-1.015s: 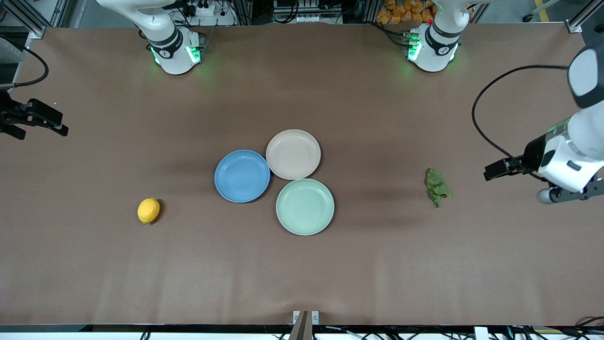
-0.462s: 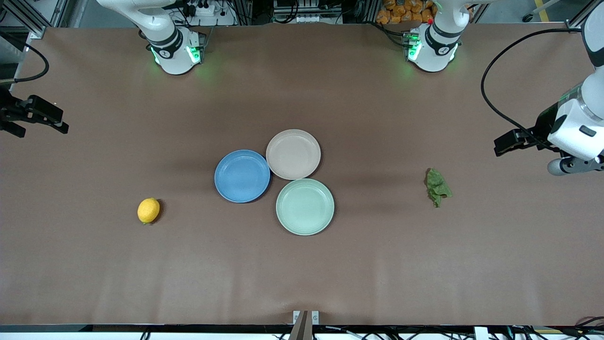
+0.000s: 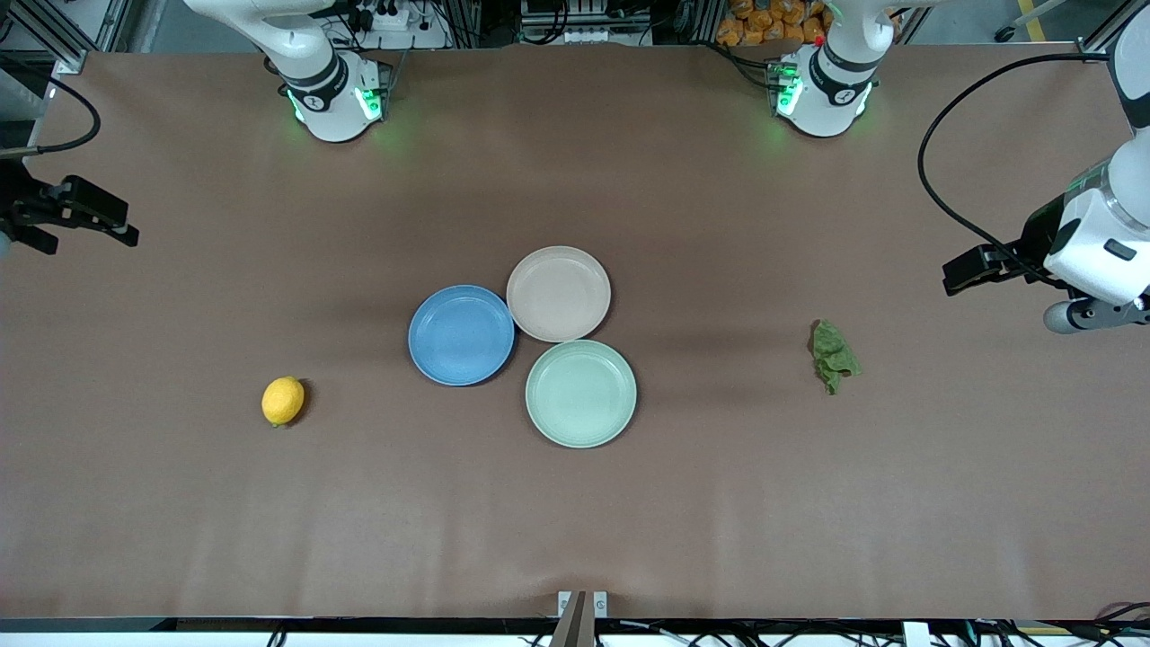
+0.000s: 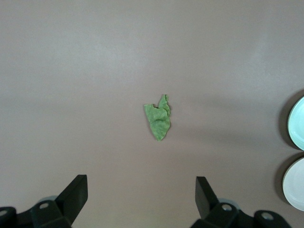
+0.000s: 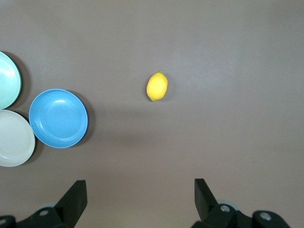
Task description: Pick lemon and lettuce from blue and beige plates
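The lemon (image 3: 282,401) lies on the bare table toward the right arm's end; it also shows in the right wrist view (image 5: 157,86). The lettuce (image 3: 833,356) lies on the bare table toward the left arm's end, and in the left wrist view (image 4: 158,117). The blue plate (image 3: 461,335) and the beige plate (image 3: 558,294) touch at mid-table and hold nothing. My left gripper (image 4: 141,184) is open and empty, high over the table's end past the lettuce. My right gripper (image 5: 140,186) is open and empty, high over the other end past the lemon.
A mint-green plate (image 3: 580,393), holding nothing, sits against the beige plate, nearer to the front camera. The left arm (image 3: 1092,256) with its black cable hangs at one table end, the right arm (image 3: 67,211) at the other.
The left arm has risen and drawn back toward the robots' edge of the table, then stopped. The right arm has shifted only slightly. Lemon, lettuce and plates have not moved.
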You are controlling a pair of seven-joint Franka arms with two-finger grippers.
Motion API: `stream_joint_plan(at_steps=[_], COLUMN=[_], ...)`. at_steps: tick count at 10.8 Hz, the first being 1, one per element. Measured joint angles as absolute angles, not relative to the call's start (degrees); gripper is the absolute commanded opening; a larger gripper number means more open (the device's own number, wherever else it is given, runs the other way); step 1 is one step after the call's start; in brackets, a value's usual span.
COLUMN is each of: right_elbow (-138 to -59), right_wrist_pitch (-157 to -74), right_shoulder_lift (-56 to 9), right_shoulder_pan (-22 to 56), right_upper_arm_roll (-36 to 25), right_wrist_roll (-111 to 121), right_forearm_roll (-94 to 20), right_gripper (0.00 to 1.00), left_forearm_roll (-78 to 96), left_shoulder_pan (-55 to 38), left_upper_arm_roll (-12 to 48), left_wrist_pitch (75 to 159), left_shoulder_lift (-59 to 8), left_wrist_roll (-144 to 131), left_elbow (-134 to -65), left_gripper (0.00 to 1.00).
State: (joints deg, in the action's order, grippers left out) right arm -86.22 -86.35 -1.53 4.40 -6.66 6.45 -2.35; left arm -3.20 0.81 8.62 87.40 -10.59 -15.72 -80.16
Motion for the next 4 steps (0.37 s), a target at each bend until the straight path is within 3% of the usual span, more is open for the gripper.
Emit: stream_joint_plan(at_steps=[4], right_elbow=[-87.09], right_wrist_pitch=[-86.15], right_shoulder_lift=[-1.62], right_shoulder_pan=[4.51], right_upper_arm_roll=[-6.48], right_wrist_roll=[6.45], right_forearm_roll=[-2.35], right_gripper=[1.00], left_forearm_roll=[-3.20], left_shoulder_pan=[0.81], left_upper_arm_roll=[8.63], left_wrist_pitch=[87.49], left_shoulder_lift=[-10.59], left_wrist_roll=[-15.72], left_elbow=[-80.16], left_gripper=[1.00])
